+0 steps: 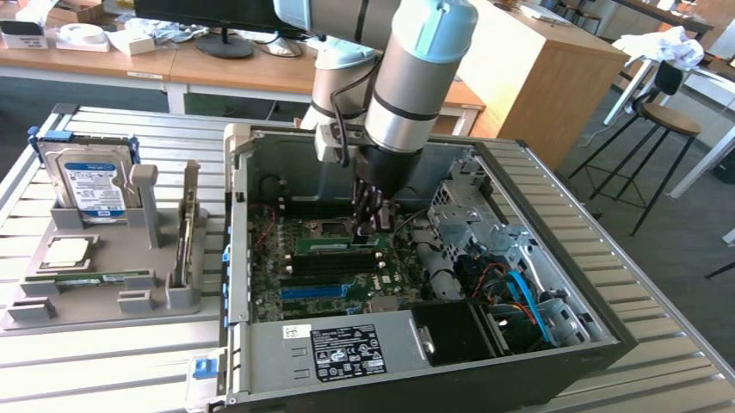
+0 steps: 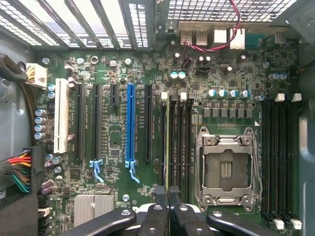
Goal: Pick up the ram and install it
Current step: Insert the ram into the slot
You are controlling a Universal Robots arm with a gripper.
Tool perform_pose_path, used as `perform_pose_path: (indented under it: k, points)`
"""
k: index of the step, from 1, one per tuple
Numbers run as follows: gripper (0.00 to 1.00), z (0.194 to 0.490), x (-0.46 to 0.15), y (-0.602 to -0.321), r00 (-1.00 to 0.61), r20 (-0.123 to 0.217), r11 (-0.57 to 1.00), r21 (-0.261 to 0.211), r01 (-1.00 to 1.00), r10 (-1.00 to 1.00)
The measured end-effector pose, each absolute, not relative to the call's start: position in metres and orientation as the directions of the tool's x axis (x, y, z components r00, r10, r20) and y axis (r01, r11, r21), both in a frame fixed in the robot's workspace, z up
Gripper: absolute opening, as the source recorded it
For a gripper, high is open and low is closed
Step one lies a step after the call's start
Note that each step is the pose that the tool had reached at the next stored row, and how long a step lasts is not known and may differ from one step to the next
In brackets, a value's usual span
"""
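Ram (image 1: 333, 244) held on edge above a slot beside the empty processor socket (image 2: 226, 167), mid-motherboard (image 1: 287, 284), with the claw (image 1: 367, 222) clenched on it, seemingly to lower it in.

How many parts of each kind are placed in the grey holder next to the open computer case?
Hard drive: 1
Processor chip: 1
Ram stick: 1
Expansion card: 1
Total: 4
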State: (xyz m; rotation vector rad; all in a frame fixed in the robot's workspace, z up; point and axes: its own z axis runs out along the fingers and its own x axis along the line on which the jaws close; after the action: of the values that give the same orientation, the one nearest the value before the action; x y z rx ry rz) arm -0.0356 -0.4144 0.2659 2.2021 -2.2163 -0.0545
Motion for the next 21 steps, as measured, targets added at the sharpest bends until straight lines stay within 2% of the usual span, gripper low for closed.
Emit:
perform_pose_path:
  k: [21]
  points:
    - [0.11, 0.2565, -0.0356, -0.4144, -0.007, -0.013, 0.006, 0.037, -0.999, -1.0]
